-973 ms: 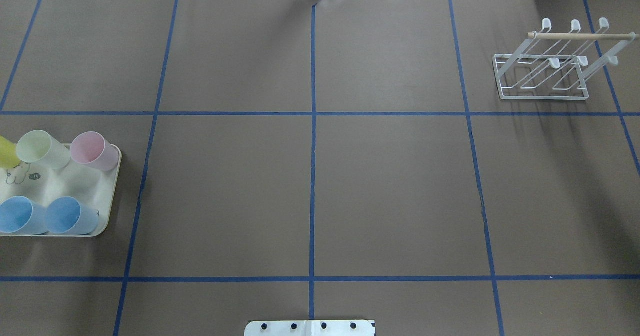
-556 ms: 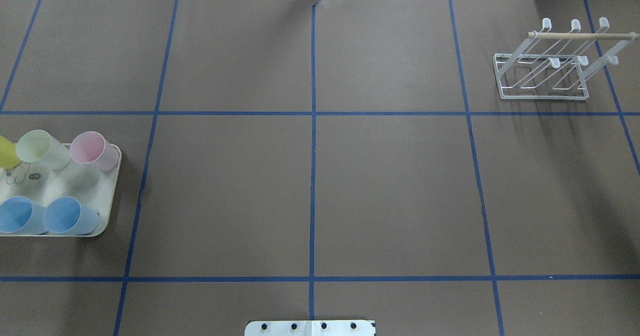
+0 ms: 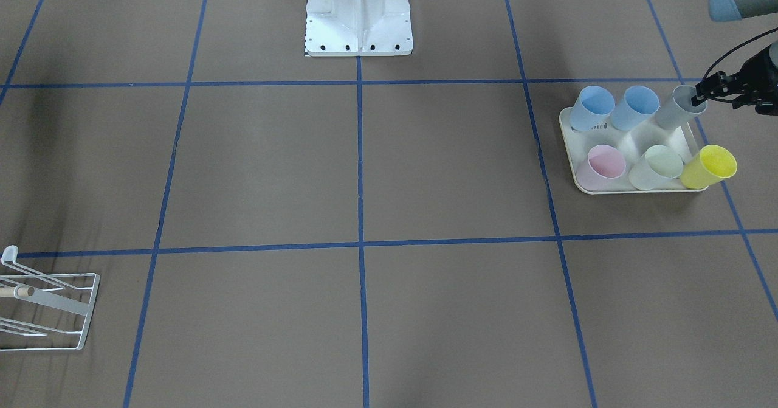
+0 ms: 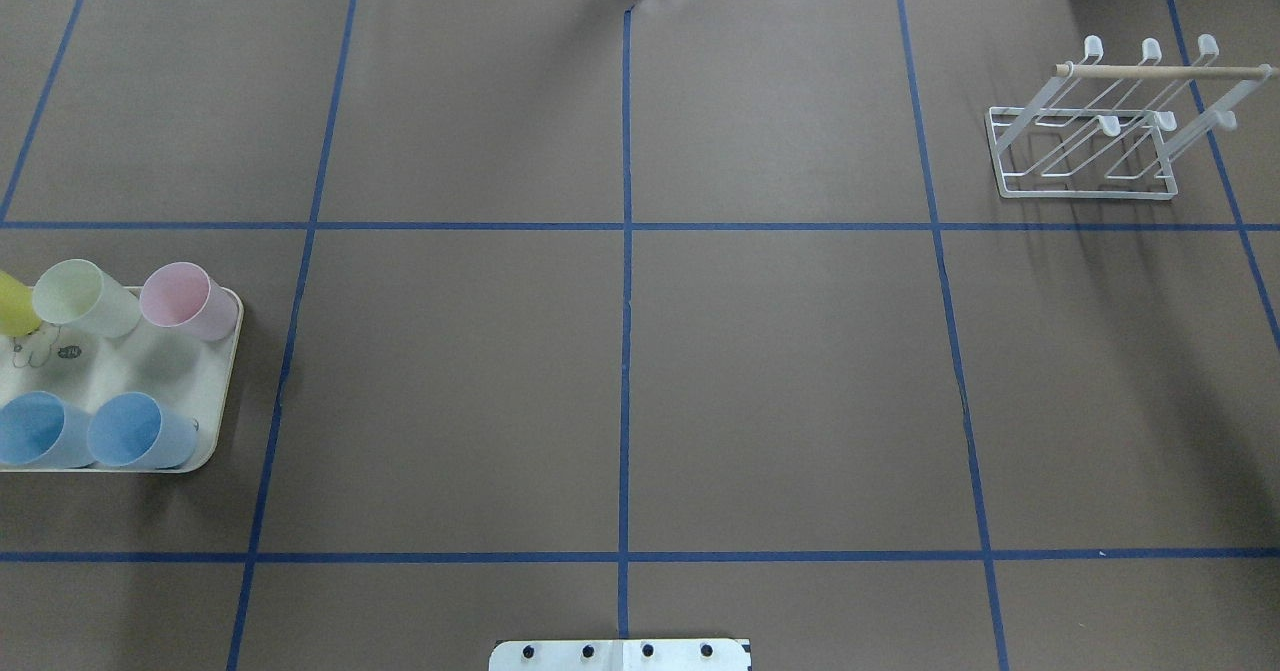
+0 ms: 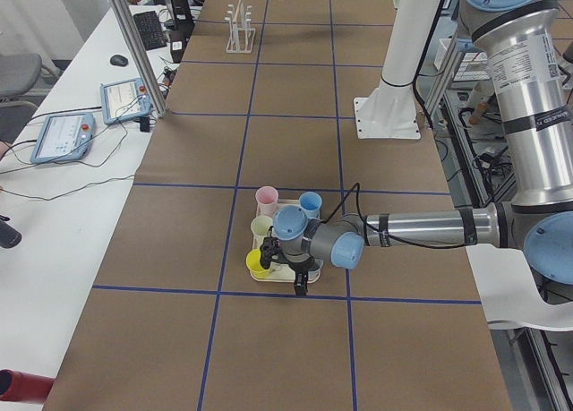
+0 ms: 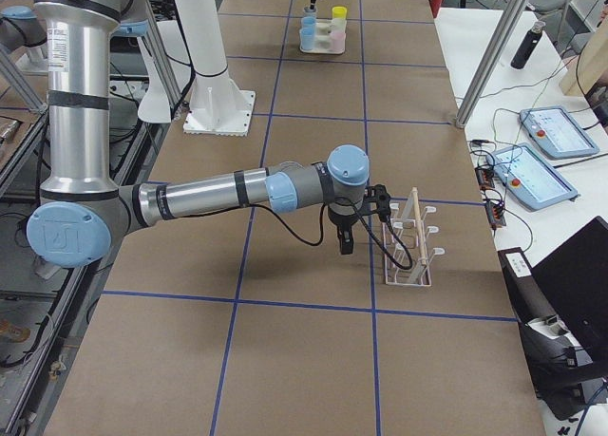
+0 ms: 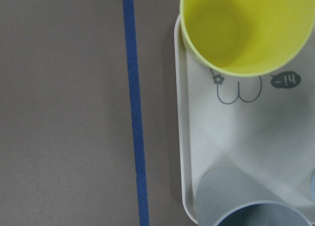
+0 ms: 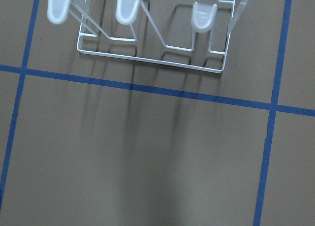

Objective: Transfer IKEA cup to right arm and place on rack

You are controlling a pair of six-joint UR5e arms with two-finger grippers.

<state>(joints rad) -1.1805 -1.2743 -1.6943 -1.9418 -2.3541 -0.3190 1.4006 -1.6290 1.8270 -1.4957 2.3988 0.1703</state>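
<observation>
- Stock: you will find the tray (image 3: 638, 191) at the right of the front-facing view, carrying two rows of three upright cups. The upper row holds a blue cup (image 3: 594, 107), a second blue cup (image 3: 635, 107) and the grey cup (image 3: 676, 111). The lower row holds a pink cup (image 3: 600, 168), a pale green cup (image 3: 657, 168) and a yellow cup (image 3: 708, 166).
- Left side: the left gripper (image 3: 704, 90) enters from the right edge of that view, with its fingertips at the grey cup's rim. It is open, not yet clenched on the rim.
- Left wrist view: you see the yellow cup at upper right and the grey cup at the bottom edge, with bare tray between them.
- Destination: the rack (image 4: 1088, 194) stands in the upper right of the overhead view, with its dowel (image 4: 1160, 70) across the top.
- Right side: the right gripper (image 6: 344, 238) shows best in the right-side view. It sits at centre frame, pointing down, just left of the rack and apart from it. It is open and empty.
- Right wrist view: the rack's base and three capped prongs line the top edge.
</observation>
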